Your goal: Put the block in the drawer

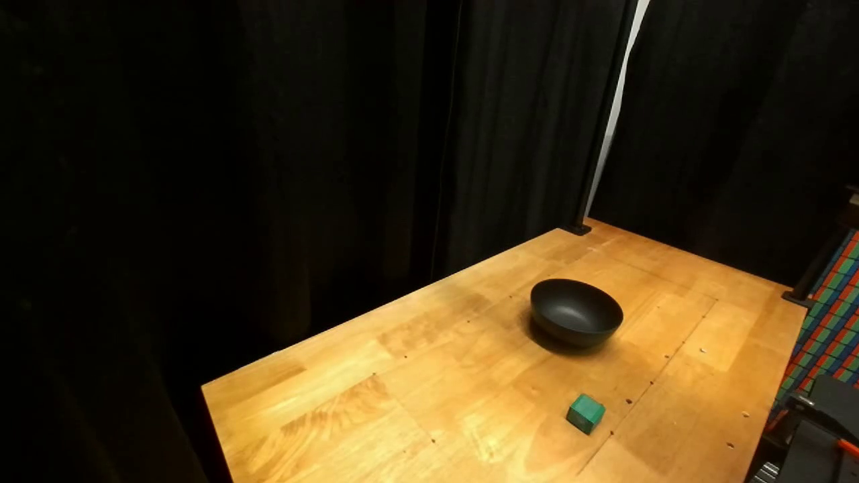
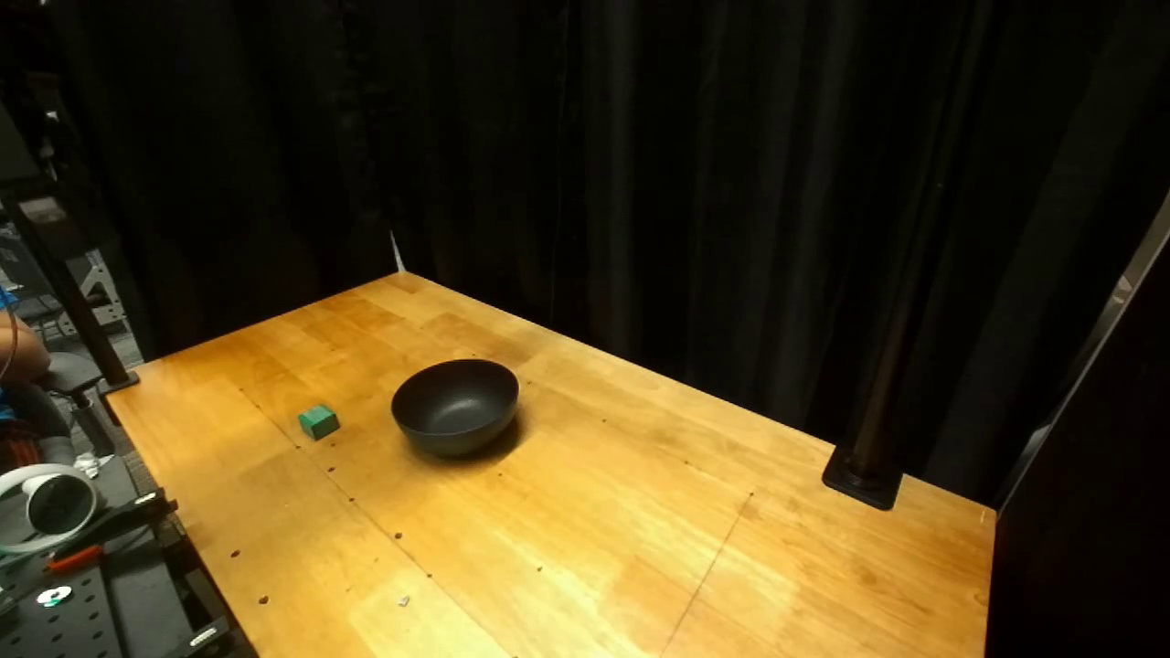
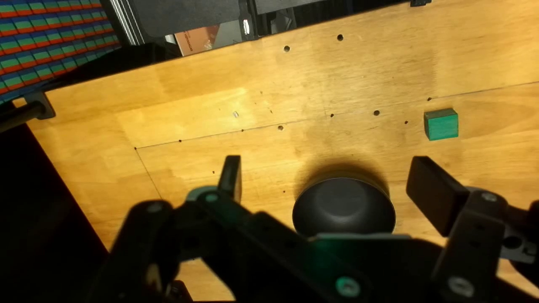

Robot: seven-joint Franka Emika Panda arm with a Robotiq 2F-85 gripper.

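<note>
The block is a small green cube lying on the wooden table. It also shows in an exterior view and, in the wrist view, at the upper right. A black bowl stands upright near the block, apart from it; it shows in an exterior view and in the wrist view. Its inside looks empty. My gripper is open and empty, its fingers wide apart above the table, with the bowl below between them. The block lies beyond the right fingertip. The gripper is out of view in both exterior views. No drawer shows.
The wooden table has small holes and seams. Black posts stand at its edges, one with a base plate. Black curtains hang behind. A dark cart with a white roll adjoins one table side.
</note>
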